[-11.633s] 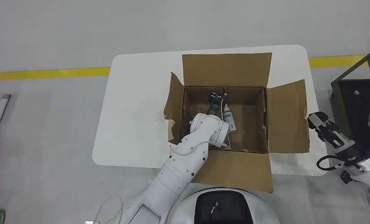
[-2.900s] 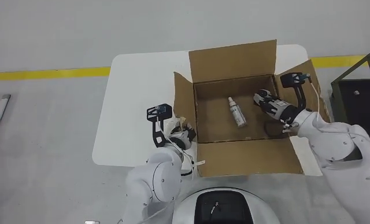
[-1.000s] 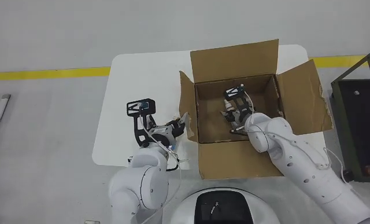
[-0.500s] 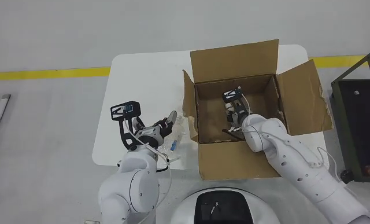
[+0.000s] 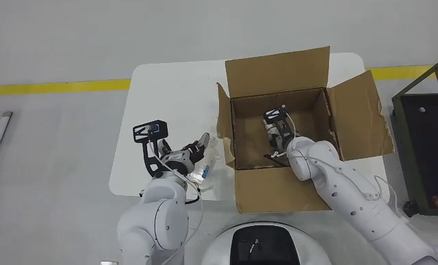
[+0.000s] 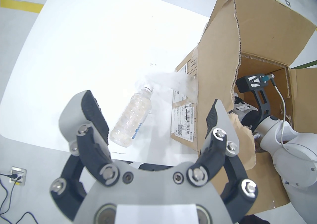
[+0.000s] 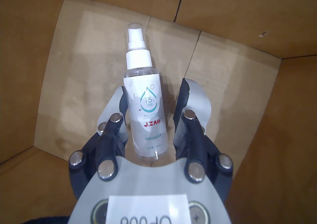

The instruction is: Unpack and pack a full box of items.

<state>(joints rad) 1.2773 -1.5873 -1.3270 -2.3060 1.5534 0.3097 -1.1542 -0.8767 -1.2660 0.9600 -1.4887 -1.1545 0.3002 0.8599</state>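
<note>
Having freed the water bottle [image 6: 131, 116] near the table's [image 6: 86, 37] front edge, we now straddle the box's [image 7: 235, 7] last spray bottle [image 7: 143, 111], left gripper [image 6: 152, 102] and right gripper [image 7: 153, 88] both open.

Room to pass lies on the white worktop [image 5: 164, 94] at the robot's left of the cardboard box [image 5: 277, 73]. There only a water bottle [image 6: 131, 117], lying on its side just beside the box wall, and something pale and filmy [image 6: 173, 81] against that wall stand in the way. The left tool [image 6: 151, 103] hangs near them, jaws wide. The box's torn upright flap [image 6: 220, 61] walls off the interior. Inside, the right tool [image 7: 153, 91] straddles a spray bottle [image 7: 145, 101] at mid-floor, with bare cardboard toward the far wall.
</note>
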